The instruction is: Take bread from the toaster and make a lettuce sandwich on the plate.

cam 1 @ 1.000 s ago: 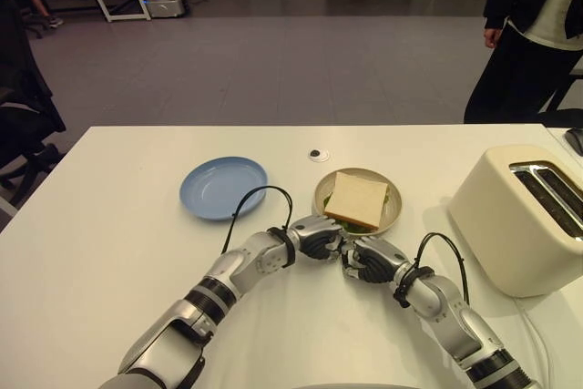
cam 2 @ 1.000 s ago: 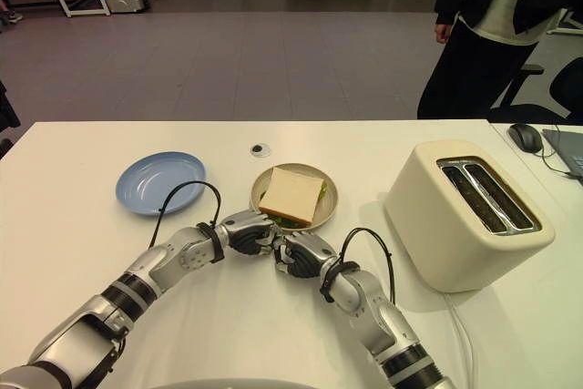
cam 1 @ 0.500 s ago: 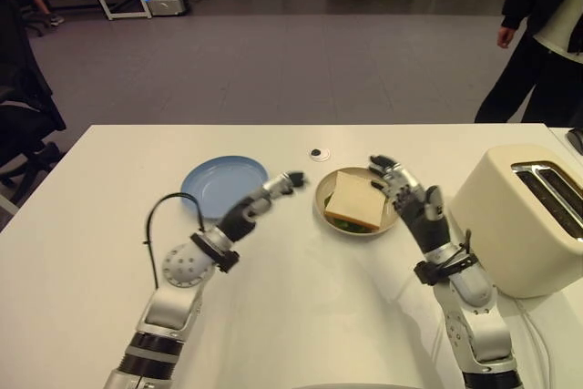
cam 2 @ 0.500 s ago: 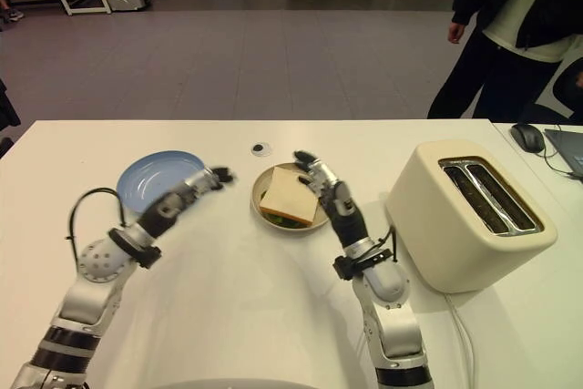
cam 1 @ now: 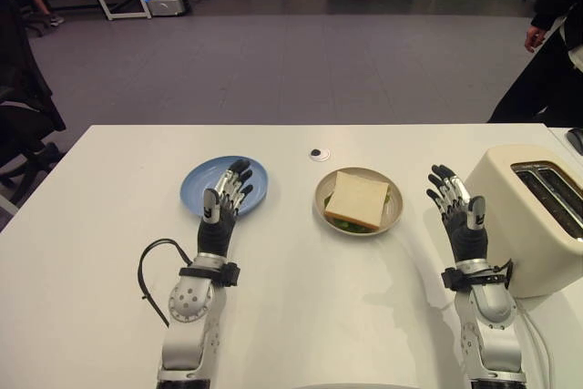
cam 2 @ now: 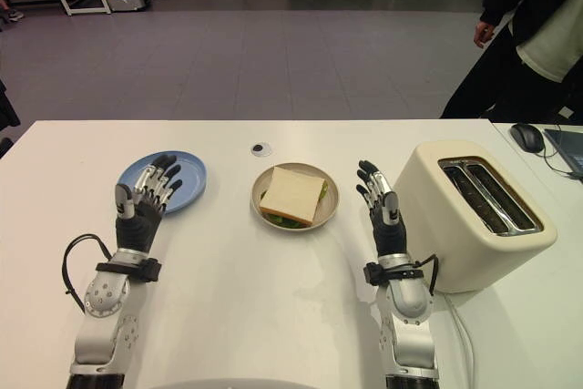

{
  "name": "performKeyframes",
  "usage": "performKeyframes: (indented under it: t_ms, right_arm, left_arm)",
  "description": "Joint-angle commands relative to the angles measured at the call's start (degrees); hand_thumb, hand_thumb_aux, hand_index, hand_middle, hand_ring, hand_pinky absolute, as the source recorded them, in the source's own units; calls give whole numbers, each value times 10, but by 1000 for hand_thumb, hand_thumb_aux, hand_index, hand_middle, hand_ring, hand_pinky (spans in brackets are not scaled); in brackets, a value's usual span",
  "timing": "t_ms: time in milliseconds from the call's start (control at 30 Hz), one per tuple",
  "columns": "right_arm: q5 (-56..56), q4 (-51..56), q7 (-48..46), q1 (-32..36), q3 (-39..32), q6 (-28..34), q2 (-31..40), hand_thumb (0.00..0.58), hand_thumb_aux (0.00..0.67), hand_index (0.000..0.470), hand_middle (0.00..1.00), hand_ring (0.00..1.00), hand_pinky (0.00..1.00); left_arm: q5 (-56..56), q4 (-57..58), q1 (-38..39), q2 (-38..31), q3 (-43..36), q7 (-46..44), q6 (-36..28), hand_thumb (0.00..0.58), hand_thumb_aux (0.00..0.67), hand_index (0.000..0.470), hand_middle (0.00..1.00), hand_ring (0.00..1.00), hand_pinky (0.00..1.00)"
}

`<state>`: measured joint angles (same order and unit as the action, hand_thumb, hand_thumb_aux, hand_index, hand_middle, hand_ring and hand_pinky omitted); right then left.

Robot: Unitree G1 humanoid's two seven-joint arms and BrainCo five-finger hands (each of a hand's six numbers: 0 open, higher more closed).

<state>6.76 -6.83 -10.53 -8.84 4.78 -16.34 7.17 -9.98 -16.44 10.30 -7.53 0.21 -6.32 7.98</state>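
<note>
While I watch through the head camera, the left hand [cam 1: 221, 213] is held up over the near left part of the white counter [cam 1: 100, 234], forearm nearly level. Its fingers [cam 1: 239, 173] are spread and straight, pointing to the far side and pinching nothing. From here the fingertips overlap the near right edge of the blue plate [cam 1: 202, 179], which lies flat just beyond the hand; I cannot tell whether they touch it.

Right of that plate, farther back, a small round disc with a dark centre [cam 1: 315, 153] sits on the counter.

Near the middle is the beige plate [cam 1: 394, 199], just right of the blue one and apart from it. On it lies a square slice of white bread [cam 1: 356, 199], flat and turned a little, with green lettuce [cam 1: 338, 222] peeking out under its near edge.

Further right, the right hand [cam 1: 462, 218] is raised the same way, between the beige plate and the toaster [cam 1: 528, 234]. Its fingers [cam 1: 444, 184] are spread apart and hold nothing, and the hand is close beside the toaster's left wall.

The cream toaster stands at the right edge of the counter, its two dark slots facing up. Behind it, at the far right, a computer mouse [cam 2: 526, 137] rests on the counter.
</note>
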Motion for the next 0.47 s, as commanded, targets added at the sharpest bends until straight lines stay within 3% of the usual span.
performKeyframes:
  t_ms: [33,233,467]
  right_arm:
    - [-19,75,-2,-3,-6,-69,-7,0,0,0,0,0,0]
    - [-32,146,12,1,-6,-127,-18,0,0,0,0,0,0]
    - [-24,111,6,-7,-18,-123,-25,0,0,0,0,0,0]
  left_arm:
    - [36,25,21,12,-14,7,22,0,0,0,0,0,0]
    - [104,66,43,12,-27,19,64,0,0,0,0,0,0]
    - [114,92,54,18,-20,21,90,0,0,0,0,0,0]
